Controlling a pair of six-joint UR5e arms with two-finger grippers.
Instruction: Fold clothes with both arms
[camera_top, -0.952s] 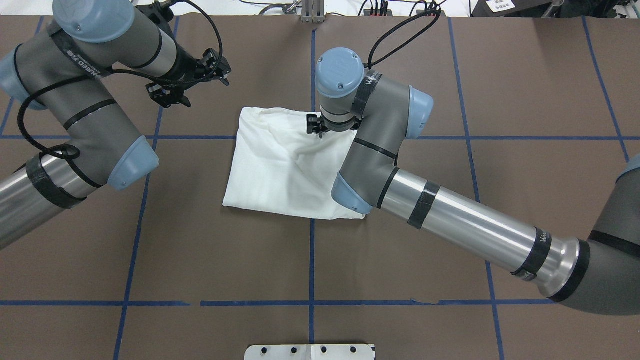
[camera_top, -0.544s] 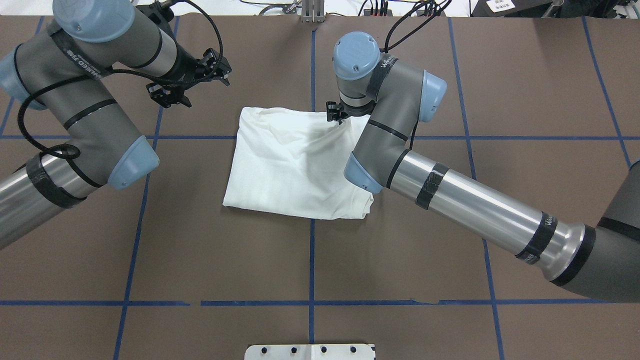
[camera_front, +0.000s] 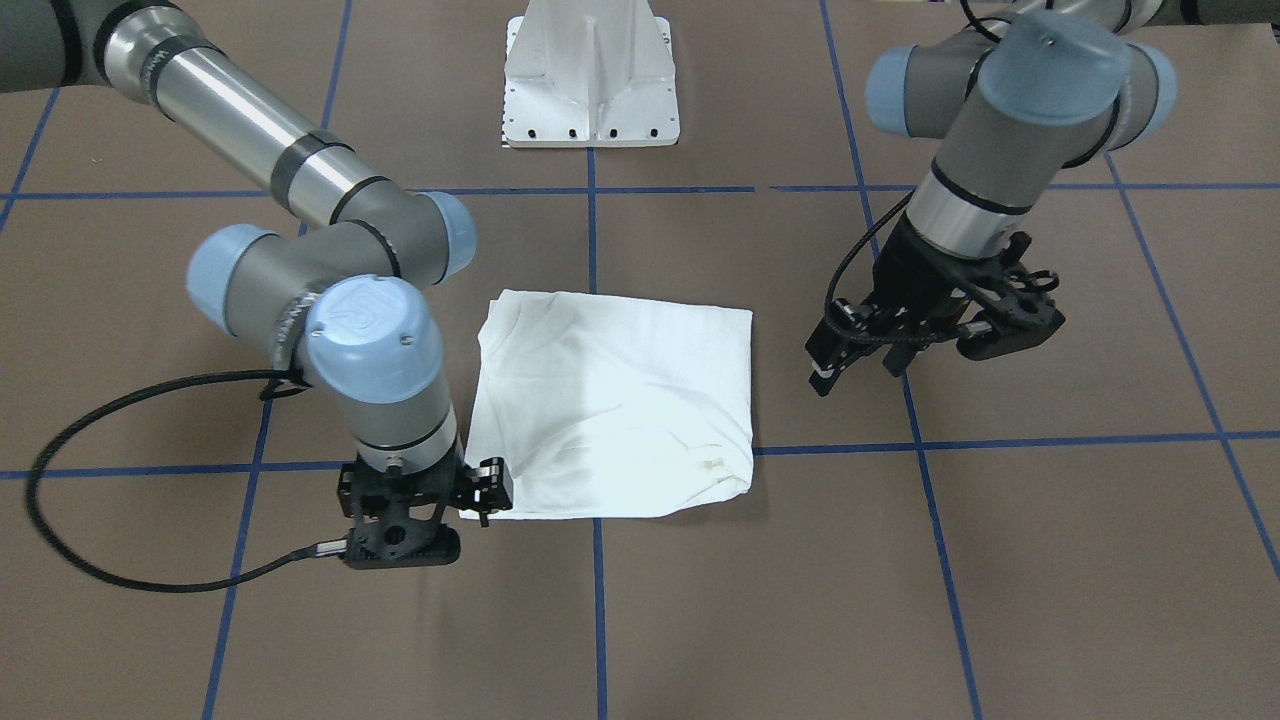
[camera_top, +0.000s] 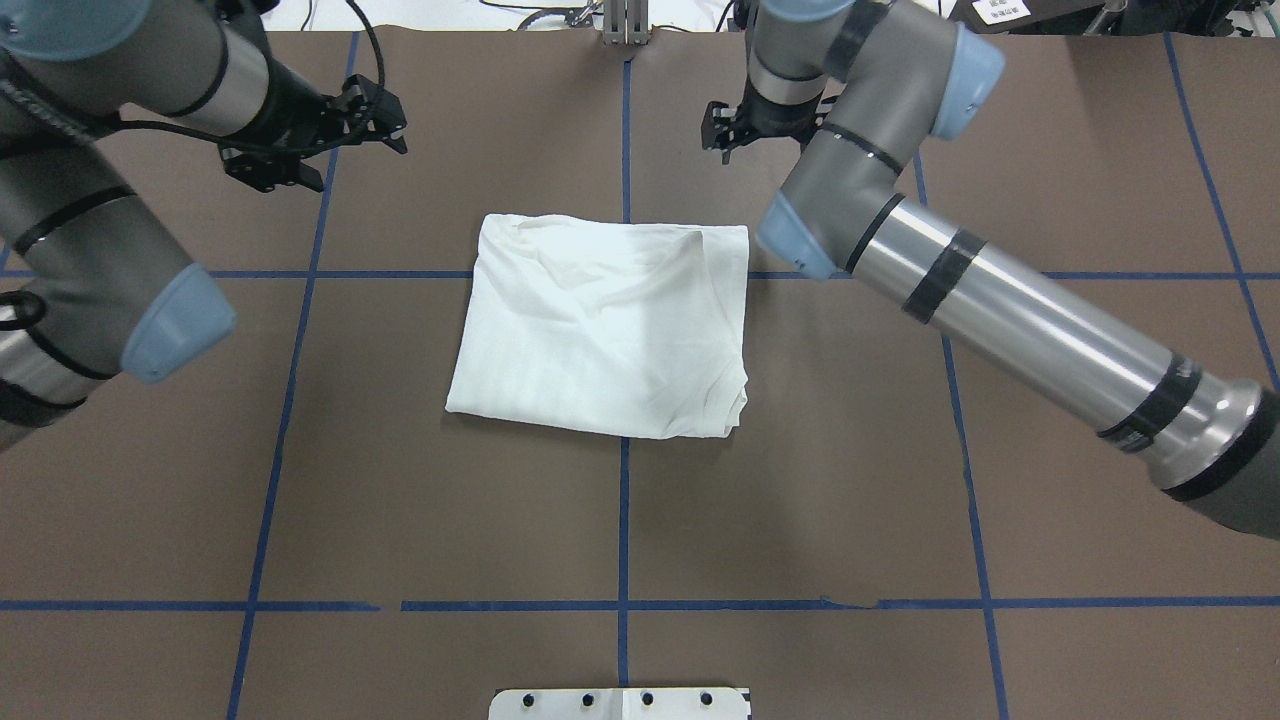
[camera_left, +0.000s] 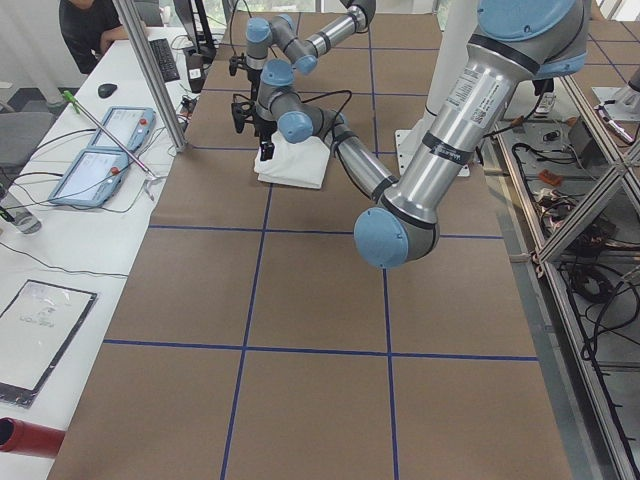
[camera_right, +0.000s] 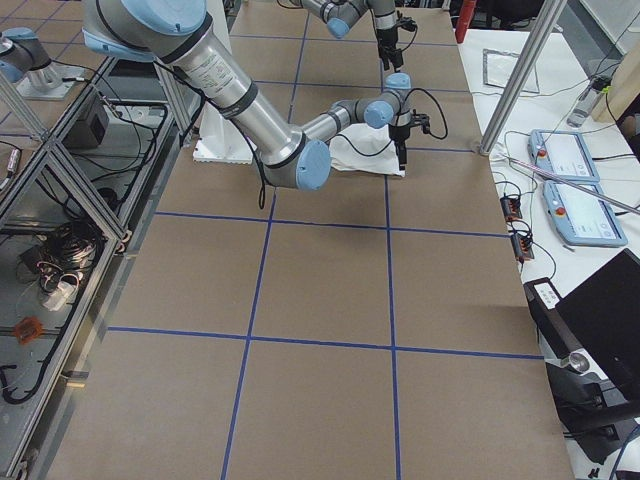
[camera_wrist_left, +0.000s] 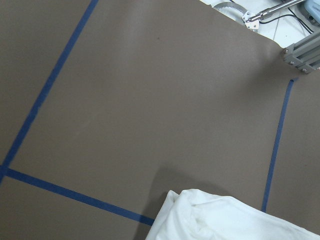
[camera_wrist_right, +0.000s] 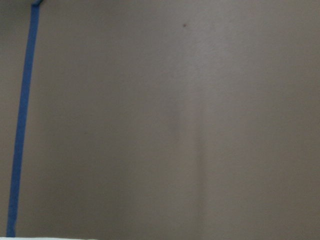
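Overhead exterior view has the big news: the right arm is off the cloth! A second ago its tool sat down on the shirt's (camera_top: 600, 330) far right corner, half a second ago it was moving away from that corner, open, and now the right tool (camera_top: 727, 130) hangs clear, up by the far edge of the desk (camera_top: 400, 480), carrying no fabric. Its fingers are spread.

The left arm has backed off too; the left tool (camera_front: 860, 365) hovers toward the far left corner, fingers spread, empty.

And the shirt? It lies flat about the middle of the desk, slightly toward the far edge, a rough square with that far right corner now crisp. Some wrinkles across the top layer, and the near right corner looks bunched. I'd call the fold close to finished, maybe one tidy-up left.

Around it: blue tape lines (camera_top: 623, 520), the white base plate (camera_top: 620, 703) at the near edge. Nothing blocks either arm.
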